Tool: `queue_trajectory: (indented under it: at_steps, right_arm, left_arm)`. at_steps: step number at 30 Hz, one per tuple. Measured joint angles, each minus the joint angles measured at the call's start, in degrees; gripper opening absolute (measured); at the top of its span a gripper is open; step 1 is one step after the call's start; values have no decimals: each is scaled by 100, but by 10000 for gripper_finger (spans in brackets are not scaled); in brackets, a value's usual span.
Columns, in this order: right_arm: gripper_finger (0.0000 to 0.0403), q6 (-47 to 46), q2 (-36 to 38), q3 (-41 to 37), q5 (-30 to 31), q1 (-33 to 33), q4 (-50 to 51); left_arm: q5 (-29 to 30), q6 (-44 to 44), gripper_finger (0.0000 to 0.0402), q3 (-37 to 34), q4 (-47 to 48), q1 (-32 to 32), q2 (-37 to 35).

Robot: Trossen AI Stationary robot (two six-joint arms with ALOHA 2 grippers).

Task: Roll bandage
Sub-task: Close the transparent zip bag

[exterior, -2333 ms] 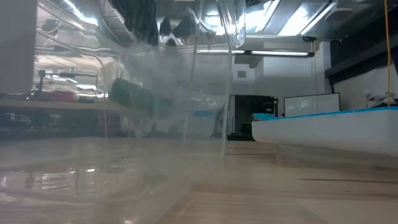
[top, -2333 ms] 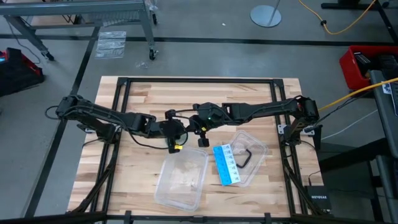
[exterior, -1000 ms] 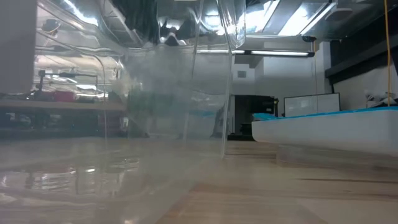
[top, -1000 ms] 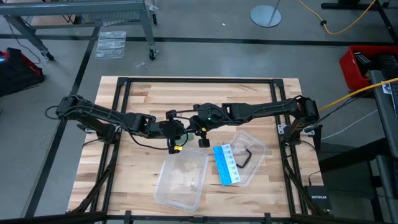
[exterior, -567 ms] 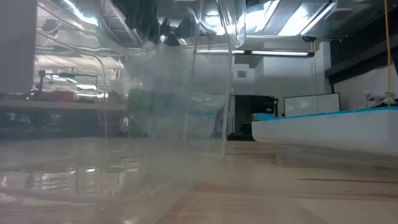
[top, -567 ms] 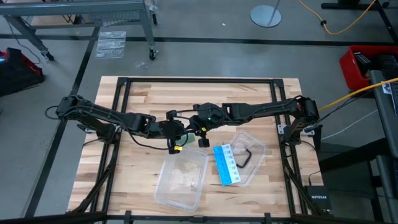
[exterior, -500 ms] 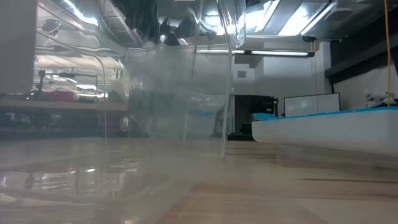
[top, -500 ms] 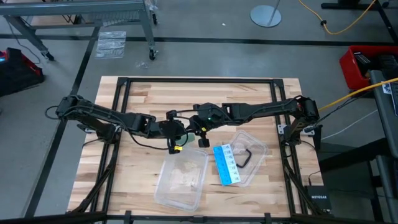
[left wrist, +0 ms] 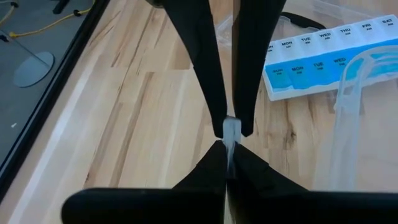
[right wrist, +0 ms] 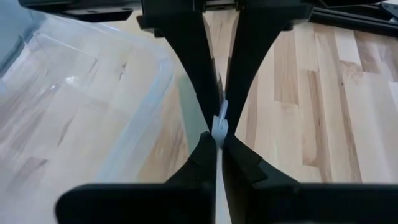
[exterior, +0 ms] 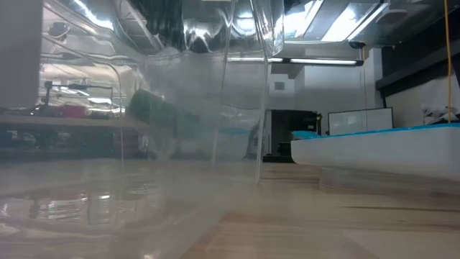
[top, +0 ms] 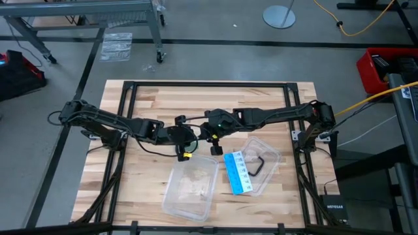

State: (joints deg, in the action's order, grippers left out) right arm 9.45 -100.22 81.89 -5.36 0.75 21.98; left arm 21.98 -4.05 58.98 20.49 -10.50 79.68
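The bandage shows in the low view, as a blurred dark green roll seen through clear plastic, above table height. What carries it I cannot tell. My left gripper and my right gripper stand close together over the table's middle, fingers pointing down. Each is shut on a thin piece of clear plastic wrapper, in the left wrist view and in the right wrist view. The high view shows the bandage as a pale green round by the grippers. My left gripper pinches a thin edge of the clear wrapper between its two fingers. The wrapper is clear of the table there. My right gripper pinches a thin edge of the clear wrapper between its two fingers. A pale strip of it hangs below the pinch, above a clear tub.
A clear plastic tub stands near the front edge below the grippers. A second clear tub holding a black loop stands to its right. A blue-and-white pill organiser leans between them. Bare wood lies to the left and far side.
In the low view the green roll was only faintly in sight one second and half a second ago, and now shows more clearly at the left behind the clear plastic. Both grippers have stayed shut and nearly in place.
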Motion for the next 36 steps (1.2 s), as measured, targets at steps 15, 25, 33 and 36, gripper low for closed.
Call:
queue_trajectory:
  at_steps: [15,25,33,36]
  right_arm:
    - [11,0,0,-7,147,-2,232]
    - [61,-15,1,-13,493,-2,250]
    - [61,-17,478,-15,622,-13,701]
    - [49,0,882,-15,683,-13,1052]
  left_arm:
    - [17,-31,0,-1,-45,0,-209]
    - [12,-97,0,0,75,9,-232]
    - [4,-378,0,0,86,4,-249]
    - [3,-481,0,0,-89,37,-247]
